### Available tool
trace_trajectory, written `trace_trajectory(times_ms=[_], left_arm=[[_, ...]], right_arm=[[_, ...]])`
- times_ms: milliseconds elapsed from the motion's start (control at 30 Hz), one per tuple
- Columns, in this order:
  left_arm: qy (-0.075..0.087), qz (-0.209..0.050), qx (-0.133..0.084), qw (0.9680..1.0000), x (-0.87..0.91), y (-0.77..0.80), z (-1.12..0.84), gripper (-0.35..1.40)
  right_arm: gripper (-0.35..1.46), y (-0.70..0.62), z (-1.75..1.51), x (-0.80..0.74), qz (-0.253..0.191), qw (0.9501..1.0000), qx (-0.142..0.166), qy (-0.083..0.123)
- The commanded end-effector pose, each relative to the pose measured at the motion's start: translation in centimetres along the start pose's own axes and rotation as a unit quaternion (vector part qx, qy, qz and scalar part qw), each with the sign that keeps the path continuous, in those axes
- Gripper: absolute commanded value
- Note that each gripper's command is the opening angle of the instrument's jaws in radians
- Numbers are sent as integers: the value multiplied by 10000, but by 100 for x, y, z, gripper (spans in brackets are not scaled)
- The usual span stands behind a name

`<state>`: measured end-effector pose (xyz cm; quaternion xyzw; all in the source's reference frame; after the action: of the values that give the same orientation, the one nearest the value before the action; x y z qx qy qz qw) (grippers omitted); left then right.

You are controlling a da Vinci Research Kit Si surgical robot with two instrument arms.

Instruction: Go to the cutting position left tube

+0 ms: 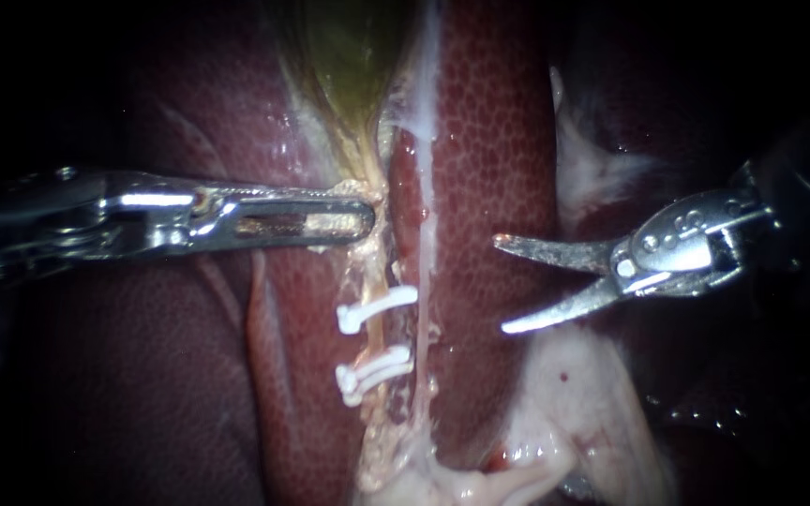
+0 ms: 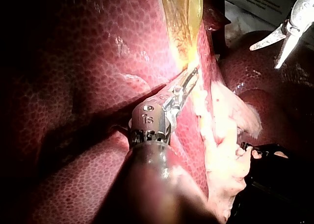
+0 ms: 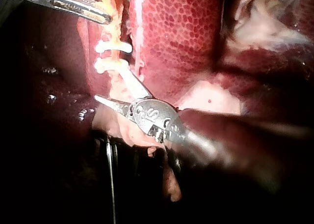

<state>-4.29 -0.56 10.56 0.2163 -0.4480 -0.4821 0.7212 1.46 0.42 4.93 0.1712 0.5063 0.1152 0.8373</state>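
The left tube lies to the left of the right instrument, across a strip of bare liver. Its long axis runs from the gallbladder down toward the pale tissue at the liver's lower edge. The right instrument's two blades stand apart with nothing between them, and they point across that axis. The instrument is near the tube but not touching it, and it is the one placed to cut.

The left instrument has its jaws clamped together on the gallbladder's narrow end, just above the tube, and appears to hold it taut.

The tube is a thin, yellowish, ragged strand. Three white clips, an upper clip and two lower ones close together, cross it. The short gap between the upper clip and the lower two is probably where the blades must go.
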Motion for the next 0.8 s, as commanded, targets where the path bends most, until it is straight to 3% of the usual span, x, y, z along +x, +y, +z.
trace_trajectory(times_ms=[33, 233, 533, 800], left_arm=[[3, -2, 7, 10000, -1, 0, -2, -35], [51, -49, 39, 10000, -24, 3, -28, -35], [-262, -176, -22, 9995, -69, 4, -79, -35], [-313, -148, -46, 9994, -74, 1, -91, -35]], right_arm=[[143, 0, 0, 0, 2, 10000, 9, 18], [143, 0, 2, 0, 5, 10000, 33, 26], [143, 1, 3, 1, 6, 10000, 57, 34], [143, 1, 9, 0, 6, 9999, 115, 55]])
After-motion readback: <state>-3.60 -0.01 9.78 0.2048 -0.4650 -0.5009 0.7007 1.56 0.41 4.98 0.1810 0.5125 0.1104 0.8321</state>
